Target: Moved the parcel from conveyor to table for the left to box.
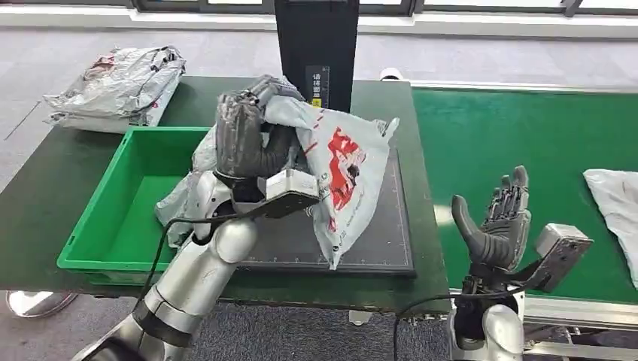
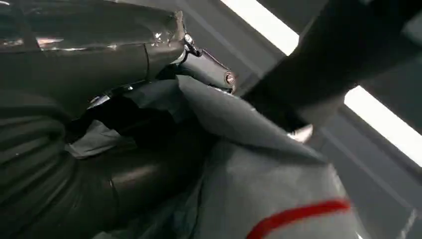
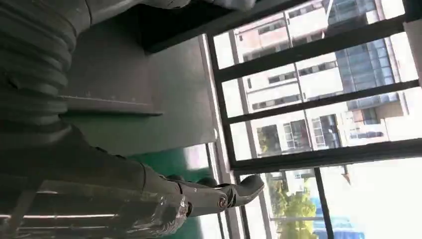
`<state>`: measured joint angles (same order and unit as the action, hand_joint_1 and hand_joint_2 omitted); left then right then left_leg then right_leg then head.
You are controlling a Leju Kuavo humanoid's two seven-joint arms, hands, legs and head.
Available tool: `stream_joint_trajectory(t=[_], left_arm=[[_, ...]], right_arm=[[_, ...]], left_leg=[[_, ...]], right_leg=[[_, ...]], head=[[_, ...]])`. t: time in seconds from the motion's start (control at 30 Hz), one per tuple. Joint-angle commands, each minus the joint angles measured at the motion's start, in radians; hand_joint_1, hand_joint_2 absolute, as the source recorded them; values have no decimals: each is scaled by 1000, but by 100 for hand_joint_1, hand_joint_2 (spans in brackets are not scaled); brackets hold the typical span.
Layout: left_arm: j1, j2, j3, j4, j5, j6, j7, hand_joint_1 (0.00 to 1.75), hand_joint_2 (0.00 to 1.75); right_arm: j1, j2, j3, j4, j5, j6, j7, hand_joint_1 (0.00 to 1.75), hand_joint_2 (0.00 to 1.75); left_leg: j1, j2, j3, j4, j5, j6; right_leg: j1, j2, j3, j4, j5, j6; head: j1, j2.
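Head view is showing the left hand [image 1: 244, 135] grasping the parcel [image 1: 342, 169] over the dark mat [image 1: 384, 241] on the desk [image 1: 45, 203], the green bin [image 1: 113, 218] lying just left, a black post [image 1: 316, 45] standing behind; the right hand [image 1: 500, 218] is hovering released over the conveyor [image 1: 496, 128].

the head view is evenly lit by soft daylight from windows at twelve o'clock, with faint shadows and a pale sheen on the conveyor belt [image 1: 519, 143] toward two o'clock. the left wrist view is dim and softly blurred (too close to focus), with bright ceiling light strips [image 2: 383, 119] blown out from twelve to four o'clock. in the right wrist view the windows [image 3: 318, 104] glare white toward five o'clock, leaving the near side at nine o'clock dark.
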<state>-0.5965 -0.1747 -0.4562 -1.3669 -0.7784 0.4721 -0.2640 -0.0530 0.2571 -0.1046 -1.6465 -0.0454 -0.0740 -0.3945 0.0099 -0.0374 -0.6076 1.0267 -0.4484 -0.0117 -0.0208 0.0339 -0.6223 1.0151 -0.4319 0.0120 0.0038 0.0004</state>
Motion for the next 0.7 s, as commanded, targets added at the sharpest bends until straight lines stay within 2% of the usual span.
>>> stream_joint_trajectory(t=[0.03,0.4,0.43,0.47,0.53,0.6,0.67,0.7], left_arm=[[1,45,120,-91,-62,65,10,175,175],[18,48,179,-78,-129,138,37,175,175],[25,56,228,-58,-235,197,101,175,175],[23,67,237,-47,-232,201,101,175,175],[21,77,349,11,-322,226,163,175,175],[7,91,468,103,-312,226,133,175,175],[-14,106,564,219,-389,226,162,175,175],[-30,123,573,305,-429,221,200,175,175]], right_arm=[[10,35,-98,-10,-9,8,-5,0,175],[12,28,-93,-3,-12,8,-10,0,175],[10,28,-93,0,-14,7,-11,0,175],[9,27,-91,1,-16,6,-11,0,175],[5,38,-100,-5,-18,1,-13,0,175],[1,52,-119,-25,-15,-2,-8,0,175],[8,53,-130,-40,-13,-3,2,0,175],[12,56,-136,-48,-13,-4,2,0,175]], left_leg=[[0,3,2,-1,-1,0],[0,3,3,-2,0,0],[0,3,2,-1,-1,0],[0,4,4,-2,-1,0],[0,7,6,-3,-1,0],[0,5,4,-2,-1,0],[0,5,4,-2,0,-1],[-1,6,6,-4,0,-1]], right_leg=[[1,-1,2,-1,0,-1],[1,-2,3,-2,-1,-2],[1,-1,2,-1,-1,-1],[1,-1,3,-2,-1,-2],[1,1,4,-2,0,-2],[0,2,2,0,0,-2],[0,2,2,0,0,-2],[0,1,3,-1,0,-3]], head=[[0,0],[0,0],[0,0],[0,0],[0,0],[0,0],[0,0],[0,0]])
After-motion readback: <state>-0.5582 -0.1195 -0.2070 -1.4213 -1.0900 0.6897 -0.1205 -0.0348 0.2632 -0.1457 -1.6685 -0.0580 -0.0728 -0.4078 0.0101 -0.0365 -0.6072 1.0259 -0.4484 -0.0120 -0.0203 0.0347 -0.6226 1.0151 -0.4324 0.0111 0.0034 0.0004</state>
